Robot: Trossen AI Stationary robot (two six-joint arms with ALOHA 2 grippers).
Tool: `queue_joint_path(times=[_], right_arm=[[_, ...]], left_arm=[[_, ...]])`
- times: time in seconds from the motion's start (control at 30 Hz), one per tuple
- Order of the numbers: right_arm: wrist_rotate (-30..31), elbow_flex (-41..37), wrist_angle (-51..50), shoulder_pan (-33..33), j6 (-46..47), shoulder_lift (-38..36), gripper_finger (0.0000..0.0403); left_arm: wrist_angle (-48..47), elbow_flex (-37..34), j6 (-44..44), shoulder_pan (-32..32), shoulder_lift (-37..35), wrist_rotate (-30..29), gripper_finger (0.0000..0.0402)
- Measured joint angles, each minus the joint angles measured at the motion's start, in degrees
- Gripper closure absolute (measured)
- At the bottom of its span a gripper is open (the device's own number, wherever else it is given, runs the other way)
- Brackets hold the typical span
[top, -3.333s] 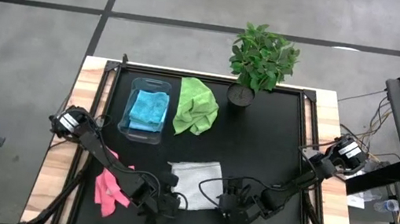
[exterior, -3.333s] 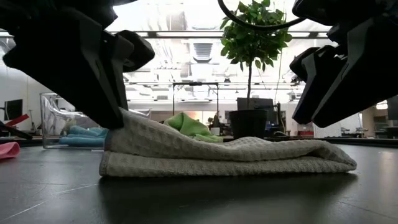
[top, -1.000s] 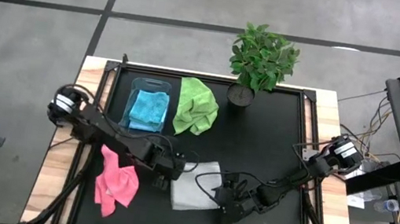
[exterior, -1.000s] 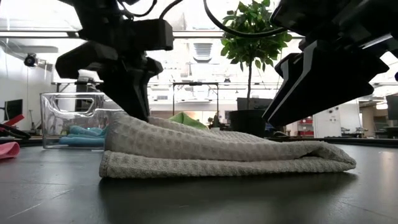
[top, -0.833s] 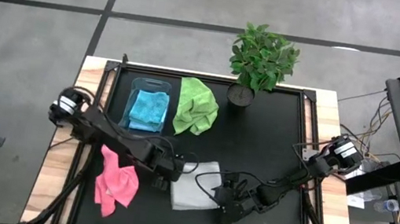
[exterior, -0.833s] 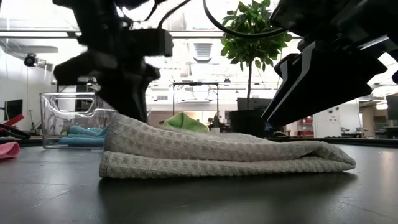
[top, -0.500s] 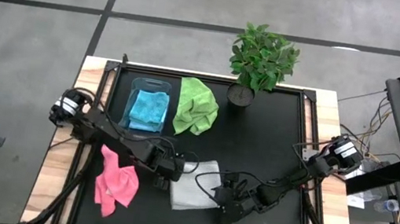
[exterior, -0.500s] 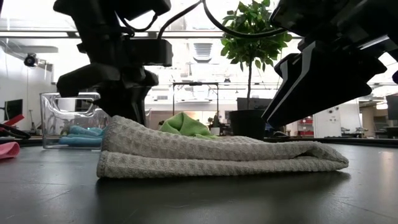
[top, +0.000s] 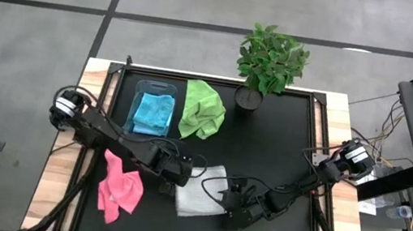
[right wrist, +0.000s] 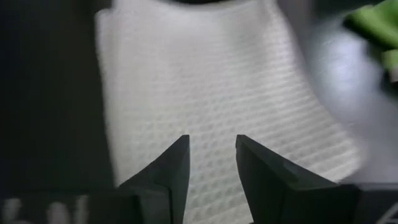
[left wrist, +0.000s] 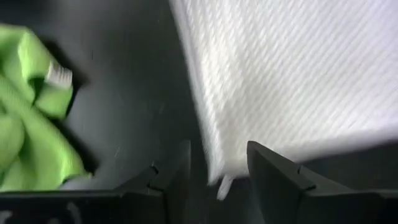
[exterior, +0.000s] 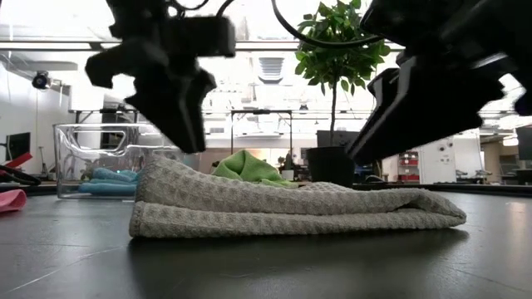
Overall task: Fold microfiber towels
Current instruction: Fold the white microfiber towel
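The low view alone shows the folded grey-white towel (exterior: 291, 208) lying flat, layers stacked, with the left gripper (exterior: 179, 124) lifted just clear above its edge. From above, that towel (top: 201, 190) sits near the table's (top: 284, 143) 6 o'clock edge. The left gripper (top: 178, 172), fingers spread with nothing between, is at its 10 o'clock corner. The right gripper (top: 231, 215), fingers parted over the weave, is at 4 o'clock. A pink towel (top: 118, 189) lies at 9 o'clock. Farther off are a blue towel (top: 152, 113) in a clear bin (top: 131, 134), a green towel (top: 202, 109), and a potted plant (top: 268, 62).
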Motion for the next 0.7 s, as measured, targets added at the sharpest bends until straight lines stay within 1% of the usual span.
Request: queue_joint_path(times=[0.1,0.2,0.37,0.47,0.53,0.7], right_arm=[[4.7,-0.1,2.5,0.0,-0.6,0.7,0.0298],[7.8,-0.5,7.9,-0.2,-2.3,2.3,0.0317],[14.1,-0.5,16.2,-2.1,-5.1,6.3,0.0356],[15.3,-0.5,18.1,-4.4,-5.3,8.6,0.0377],[16.1,-0.6,18.6,-6.0,-3.4,10.0,0.0389],[15.4,-0.6,17.7,-8.4,0.3,11.1,0.0394]], left_arm=[[7.0,-0.6,0.0,-0.5,0.3,-0.1,0.0259],[12.8,-1.8,0.1,-0.5,2.2,-0.7,0.0259],[13.8,-2.8,0.0,-0.4,5.5,-6.0,0.0259],[14.2,-2.9,-0.5,-0.4,6.6,-6.5,0.0259],[14.2,-3.0,-0.9,-0.4,7.0,-6.7,0.0259],[14.0,-4.1,-1.5,-0.3,7.2,-7.1,0.0259]])
